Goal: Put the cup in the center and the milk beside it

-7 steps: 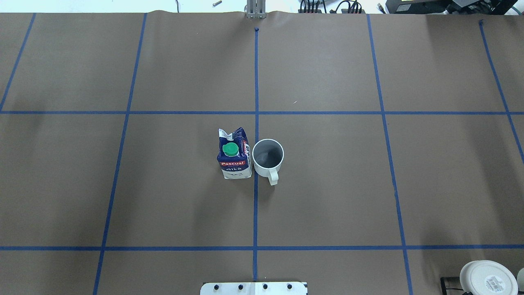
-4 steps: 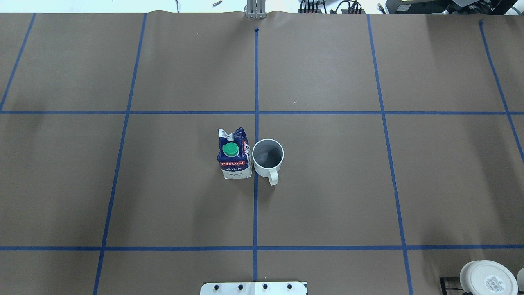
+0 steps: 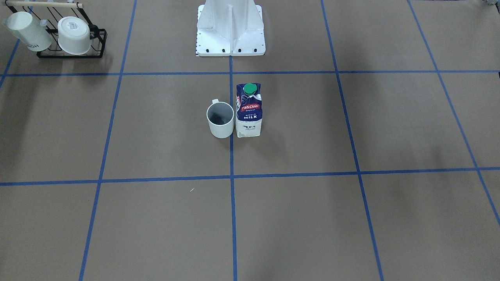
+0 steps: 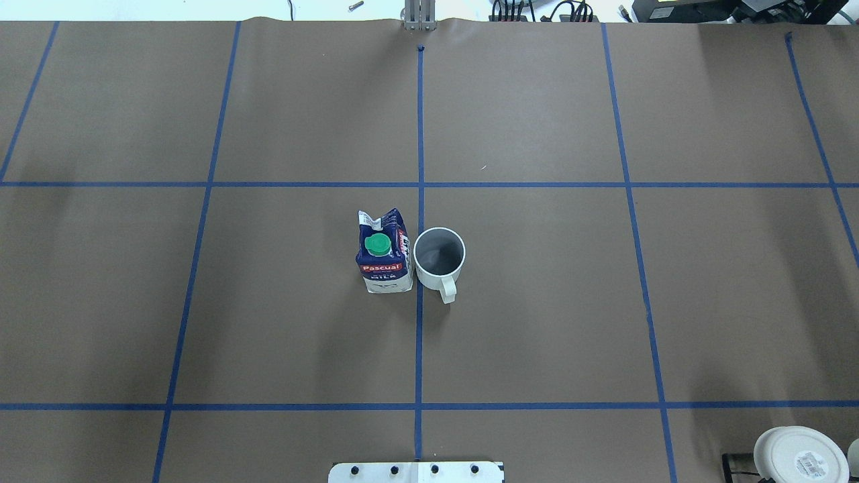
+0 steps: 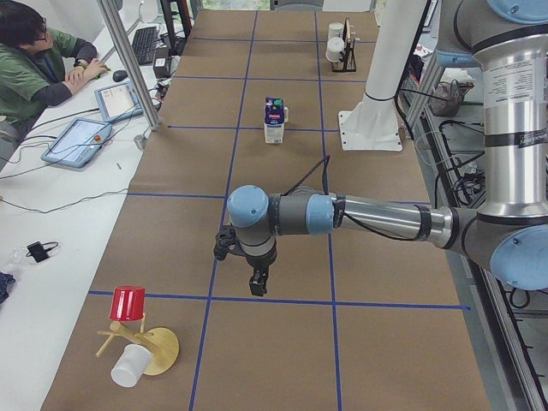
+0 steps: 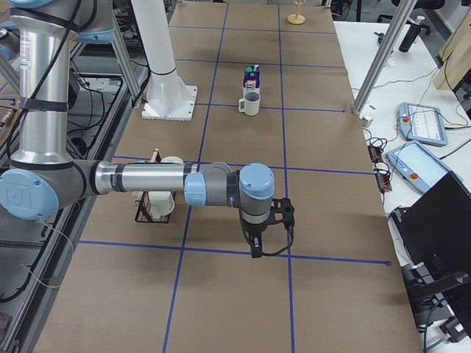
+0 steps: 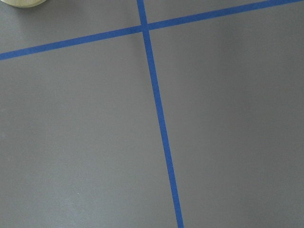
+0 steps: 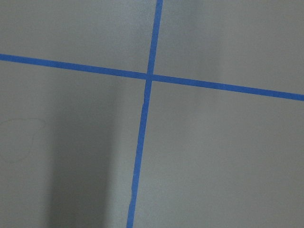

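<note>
Milk carton (image 4: pixel 384 258) stands upright on the robot's left of the central blue tape line (image 4: pixel 419 335). The plain white cup (image 4: pixel 439 255) is just beside it on the line's other side, handle toward the robot. I judge this to be the finished layout at the table's middle. Left gripper (image 5: pixel 256 281) and right gripper (image 6: pixel 257 241) hang over bare table well apart from both, nothing seen in them; their opening I cannot tell. Brown paper (image 4: pixel 537 302) covers the table. An operator (image 5: pixel 38 68) sits alongside, and a wire rack of white cups (image 3: pixel 70 41) stands at a corner.

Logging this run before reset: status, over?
Left gripper and right gripper far out to the sides, state unreadable. Cup and milk upright, side by side at center. Nothing crowding them.
</note>
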`<state>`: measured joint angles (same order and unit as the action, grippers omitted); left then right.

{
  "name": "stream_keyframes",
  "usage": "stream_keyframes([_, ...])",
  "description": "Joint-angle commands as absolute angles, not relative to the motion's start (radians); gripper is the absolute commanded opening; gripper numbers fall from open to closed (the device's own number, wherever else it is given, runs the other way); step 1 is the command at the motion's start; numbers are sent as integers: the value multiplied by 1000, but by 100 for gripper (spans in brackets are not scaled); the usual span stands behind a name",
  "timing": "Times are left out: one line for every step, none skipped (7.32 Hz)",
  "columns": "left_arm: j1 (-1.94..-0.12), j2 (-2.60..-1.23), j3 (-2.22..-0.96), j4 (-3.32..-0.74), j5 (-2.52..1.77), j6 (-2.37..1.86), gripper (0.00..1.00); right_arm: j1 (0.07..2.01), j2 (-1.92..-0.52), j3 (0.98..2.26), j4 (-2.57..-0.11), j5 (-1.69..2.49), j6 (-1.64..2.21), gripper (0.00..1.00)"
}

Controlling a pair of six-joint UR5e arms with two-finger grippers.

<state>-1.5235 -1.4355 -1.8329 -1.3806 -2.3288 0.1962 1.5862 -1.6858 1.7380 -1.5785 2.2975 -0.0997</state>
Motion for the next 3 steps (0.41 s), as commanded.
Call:
stream_keyframes([-1523,-1436,-1833,-1381,-2329,196,98,1586,-1686,1738,-1578,2298,-100,100])
stream_keyframes([-1525,-1436,-1833,-1381,-2329,196,98,1588,-1686,1738,-1578,2302,-100,100])
stream_keyframes([-1525,-1436,-1832,-1381,-2329,196,98,1586,-1687,1740,-1578,2304,-100,100])
